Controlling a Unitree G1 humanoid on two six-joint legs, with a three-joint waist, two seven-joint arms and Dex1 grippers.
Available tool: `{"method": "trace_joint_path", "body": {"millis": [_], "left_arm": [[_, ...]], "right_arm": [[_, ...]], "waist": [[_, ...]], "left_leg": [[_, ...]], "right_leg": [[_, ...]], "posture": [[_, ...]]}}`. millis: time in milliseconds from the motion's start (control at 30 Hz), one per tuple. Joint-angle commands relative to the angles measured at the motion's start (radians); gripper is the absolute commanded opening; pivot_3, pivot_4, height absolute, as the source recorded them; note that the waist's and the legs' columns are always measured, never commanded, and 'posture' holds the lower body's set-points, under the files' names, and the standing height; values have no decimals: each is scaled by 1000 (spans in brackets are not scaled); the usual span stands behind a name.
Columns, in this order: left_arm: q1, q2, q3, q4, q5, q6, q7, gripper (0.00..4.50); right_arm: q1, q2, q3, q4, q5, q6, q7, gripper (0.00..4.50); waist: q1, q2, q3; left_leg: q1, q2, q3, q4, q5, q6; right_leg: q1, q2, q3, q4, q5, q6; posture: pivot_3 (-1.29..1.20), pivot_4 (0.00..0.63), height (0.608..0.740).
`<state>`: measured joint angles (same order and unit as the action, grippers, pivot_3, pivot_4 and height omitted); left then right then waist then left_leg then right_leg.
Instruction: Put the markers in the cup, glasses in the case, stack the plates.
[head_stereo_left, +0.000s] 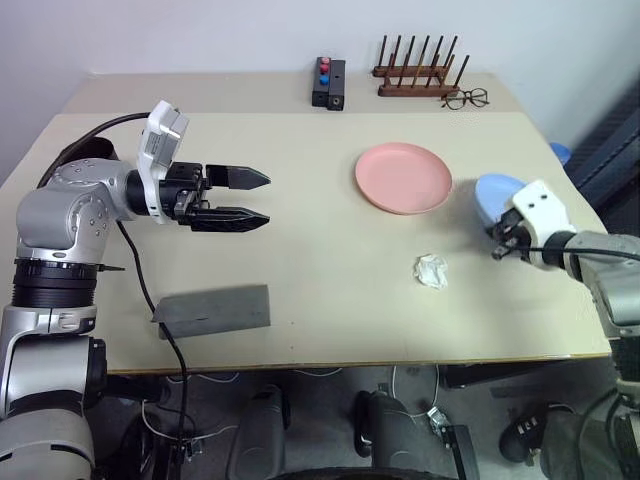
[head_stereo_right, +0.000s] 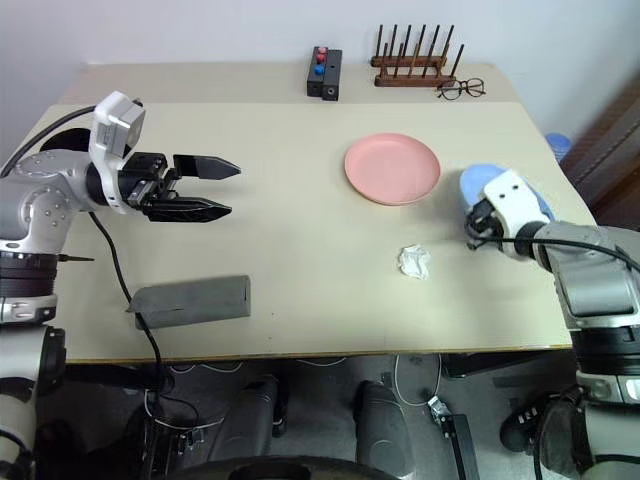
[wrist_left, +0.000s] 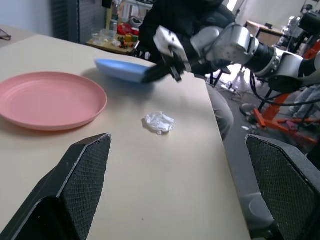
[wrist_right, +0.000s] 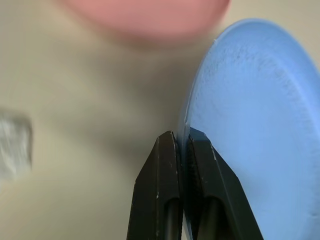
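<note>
My right gripper (wrist_right: 182, 134) is shut on the rim of the light blue plate (wrist_right: 260, 100), which it holds tilted just off the table at the right edge (head_stereo_left: 495, 190). To its left, the salmon pink plate (head_stereo_left: 403, 177) lies flat on the table. The grey case (head_stereo_left: 215, 308) lies flat near the front left edge. Above the left part of the table my left gripper (head_stereo_left: 266, 199) hovers open and empty, pointing toward the plates. The markers and the cup are out of view.
A crumpled white paper (head_stereo_left: 432, 270) lies in front of the pink plate. At the back stand a wooden rack (head_stereo_left: 418, 75), thin clear-lens spectacles (head_stereo_left: 466, 98) and a black box with red and blue knobs (head_stereo_left: 329, 83).
</note>
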<state>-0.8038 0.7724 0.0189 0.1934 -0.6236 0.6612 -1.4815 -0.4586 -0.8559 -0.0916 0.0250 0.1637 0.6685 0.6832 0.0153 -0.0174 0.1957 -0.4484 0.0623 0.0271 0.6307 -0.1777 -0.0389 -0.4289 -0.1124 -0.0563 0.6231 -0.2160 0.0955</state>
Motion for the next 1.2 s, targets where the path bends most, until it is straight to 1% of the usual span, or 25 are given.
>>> {"method": "trace_joint_path", "body": {"millis": [33, 133, 267, 333, 400, 467, 567, 733, 833, 867, 900, 933, 1067, 1133, 1200], "left_arm": [[-22, -7, 28, -14, -16, -8, 4, 4500], [-22, -14, 31, -15, -17, -5, 11, 4500], [-16, -17, 36, -24, -19, -2, 19, 4500], [-9, -17, 43, -32, -23, 1, 28, 4500], [-1, -16, 49, -43, -27, 4, 35, 4500], [17, -10, 57, -63, -28, 6, 45, 4500], [36, -1, 73, -89, -42, 22, 58, 4500], [64, 15, 92, -116, -55, 39, 76, 4500], [69, 16, 92, -119, -58, 36, 80, 4500], [68, 15, 90, -117, -59, 36, 81, 4500], [66, 14, 89, -115, -60, 36, 82, 4500], [63, 12, 86, -113, -61, 36, 82, 4500], [50, 12, 75, -102, -67, 52, 75, 4500], [48, 12, 74, -100, -66, 53, 72, 4500], [49, 13, 75, -101, -67, 56, 71, 4500]], "right_arm": [[-92, 51, -5, -45, 20, -59, -10, 37], [-165, 115, 44, 11, -16, -104, -35, 37], [-283, 226, 157, 111, -73, -215, -33, 37], [-340, 287, 197, 192, -91, -269, -29, 37], [-376, 324, 218, 265, -108, -316, -28, 37], [-399, 360, 244, 343, -136, -359, -44, 37], [-410, 382, 282, 421, -194, -433, -61, 37], [-430, 390, 287, 498, -224, -478, -55, 37], [-435, 394, 271, 511, -211, -476, -31, 1018], [-434, 397, 267, 509, -210, -476, -34, 1424], [-434, 400, 263, 506, -209, -474, -37, 1996], [-431, 399, 265, 497, -210, -474, -32, 2442], [-424, 394, 232, 438, -181, -441, -26, 4483], [-408, 387, 170, 347, -103, -374, 2, 4483], [-373, 369, 95, 215, -2, -260, 38, 4483]], "waist": [[-4, 0, 0], [-10, 0, 0], [-17, 0, 0], [-25, 0, 0], [-28, 0, 0], [-26, 0, 0], [-27, 0, 0], [-29, 0, 0], [-29, 0, 0], [-29, 0, 0], [-30, 0, 0], [-30, 0, 0], [-29, 0, 0], [-29, 1, 0], [-28, 1, 0]], "left_leg": [[0, 0, 0, 0, 0, 0], [0, 0, 0, 0, 0, 0], [0, 0, 0, 0, 0, 0], [0, 0, 0, 0, 0, 0], [0, 0, 0, -1, 0, 0], [0, 0, 0, -1, 0, 0], [0, 0, 0, -1, 0, 0], [0, 0, 0, -1, 0, 0], [0, 0, 0, -1, 0, 0], [0, 0, 0, -1, 0, 0], [0, 0, 0, -1, 0, 0], [0, 0, 0, -1, 0, 0], [0, 0, 0, -1, 0, 0], [0, 0, 0, -1, 0, 0], [0, 0, 0, -1, 0, 0]], "right_leg": [[0, 0, 0, 0, 0, 0], [0, 0, 0, 0, 0, 0], [-1, 0, 0, 1, 0, 0], [-1, 0, 0, 2, 0, 1], [-1, 0, 0, 2, 0, 1], [-1, 0, 0, 3, 1, 4], [-1, 0, 0, 3, 1, 5], [-1, 0, 0, 4, 1, 5], [-1, 0, 0, 4, 1, 5], [-1, 0, 0, 4, 1, 5], [-1, 0, 0, 4, 1, 5], [-1, 0, 0, 5, 1, 5], [-1, 0, 0, 5, 1, 5], [-1, 0, 0, 5, 1, 5], [-1, 0, 0, 5, 1, 6]], "posture": [[0, 150, 740], [0, 150, 740], [0, 150, 740], [0, 150, 740], [0, 150, 740], [0, 150, 740], [0, 150, 740], [0, 150, 740], [0, 150, 740], [0, 150, 740], [0, 150, 740], [0, 150, 740], [0, 150, 740], [0, 150, 740], [0, 150, 740]]}}
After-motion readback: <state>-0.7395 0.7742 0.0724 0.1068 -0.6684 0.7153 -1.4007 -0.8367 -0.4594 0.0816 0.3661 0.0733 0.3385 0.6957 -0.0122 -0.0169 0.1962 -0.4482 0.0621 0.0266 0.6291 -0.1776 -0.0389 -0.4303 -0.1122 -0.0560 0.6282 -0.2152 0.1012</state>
